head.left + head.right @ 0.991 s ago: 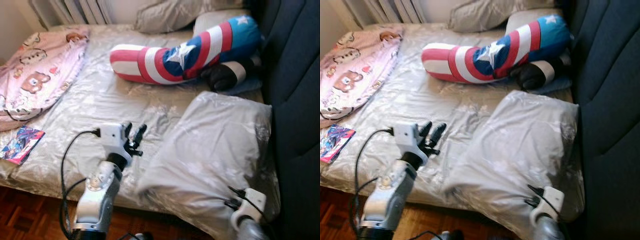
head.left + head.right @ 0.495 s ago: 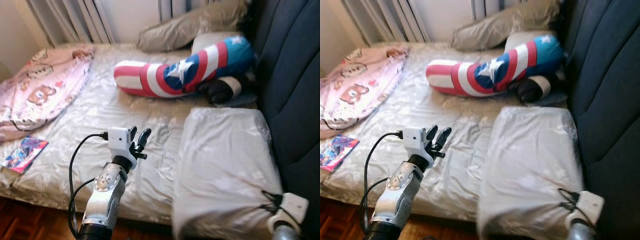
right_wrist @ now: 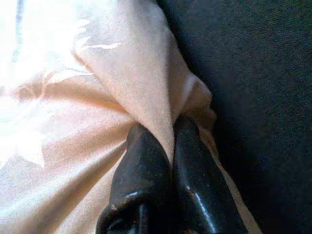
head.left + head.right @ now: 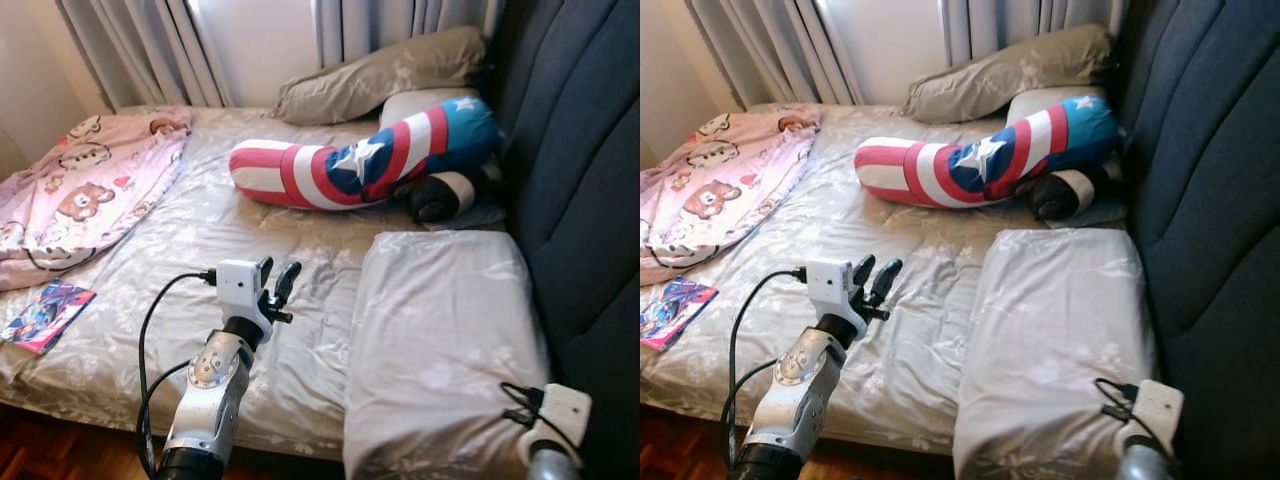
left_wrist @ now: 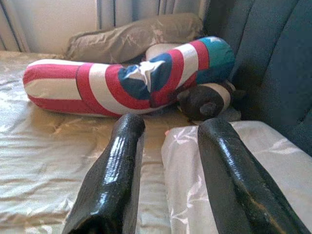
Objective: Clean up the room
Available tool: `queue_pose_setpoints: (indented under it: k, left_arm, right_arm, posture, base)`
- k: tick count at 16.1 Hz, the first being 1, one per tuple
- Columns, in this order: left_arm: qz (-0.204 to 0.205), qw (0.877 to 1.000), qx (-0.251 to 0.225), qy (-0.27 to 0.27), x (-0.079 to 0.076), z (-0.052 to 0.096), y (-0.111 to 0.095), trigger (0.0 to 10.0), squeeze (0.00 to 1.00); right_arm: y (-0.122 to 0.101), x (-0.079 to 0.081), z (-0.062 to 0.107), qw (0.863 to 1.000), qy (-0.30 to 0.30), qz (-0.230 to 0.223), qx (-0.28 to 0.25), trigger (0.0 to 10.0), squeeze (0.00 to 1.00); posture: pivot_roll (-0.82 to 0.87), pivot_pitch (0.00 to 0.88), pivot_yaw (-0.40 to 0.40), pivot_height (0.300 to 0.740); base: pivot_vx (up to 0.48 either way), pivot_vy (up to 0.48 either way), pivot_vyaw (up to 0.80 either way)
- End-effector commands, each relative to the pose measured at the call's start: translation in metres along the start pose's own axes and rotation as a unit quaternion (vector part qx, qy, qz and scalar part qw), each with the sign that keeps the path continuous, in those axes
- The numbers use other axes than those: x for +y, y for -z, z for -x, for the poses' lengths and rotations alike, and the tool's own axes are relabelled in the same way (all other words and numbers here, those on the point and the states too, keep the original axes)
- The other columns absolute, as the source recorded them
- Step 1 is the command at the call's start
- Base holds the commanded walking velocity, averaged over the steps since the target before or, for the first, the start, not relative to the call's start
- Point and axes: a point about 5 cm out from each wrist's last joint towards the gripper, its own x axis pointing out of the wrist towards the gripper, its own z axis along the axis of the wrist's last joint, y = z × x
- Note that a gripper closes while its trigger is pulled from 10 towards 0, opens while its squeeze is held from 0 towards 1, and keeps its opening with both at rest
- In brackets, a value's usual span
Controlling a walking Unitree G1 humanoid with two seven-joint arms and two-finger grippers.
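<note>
Right gripper [image 3: 168,146] pinches a fold of the grey pillow [image 4: 440,330], fingers closed on it in the wrist view. Left gripper [image 4: 277,278] hovers open over the bed [image 4: 180,230], striped bolster [image 4: 360,160] at its 1 o'clock.

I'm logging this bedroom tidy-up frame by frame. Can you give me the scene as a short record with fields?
place: bed beside a dark padded headboard
right gripper: shut on a fold of the grey pillow
left gripper: open, raised over the sheet
on bed: star-striped bolster, pink blanket, comic book
</note>
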Motion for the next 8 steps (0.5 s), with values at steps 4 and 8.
queue_pose_setpoints:
  k: [4,8]
  left_arm:
    - [-0.017,1.000,0.003,-0.013,0.012,0.006,0.005,10.0,0.00]
    - [-0.010,0.999,0.032,-0.032,0.024,0.012,0.024,10.0,0.00]
  right_arm:
    - [-0.022,0.011,-0.005,0.998,0.001,0.036,-0.056,10.0,1.00]
    - [-0.040,0.028,-0.008,0.988,-0.042,0.106,-0.105,10.0,0.88]
  posture:
    - [0.03,0.000,0.020,0.740]
    - [0.02,0.000,0.014,0.740]
  base:
    - [0.000,0.000,0.00]
    - [0.000,0.000,0.00]
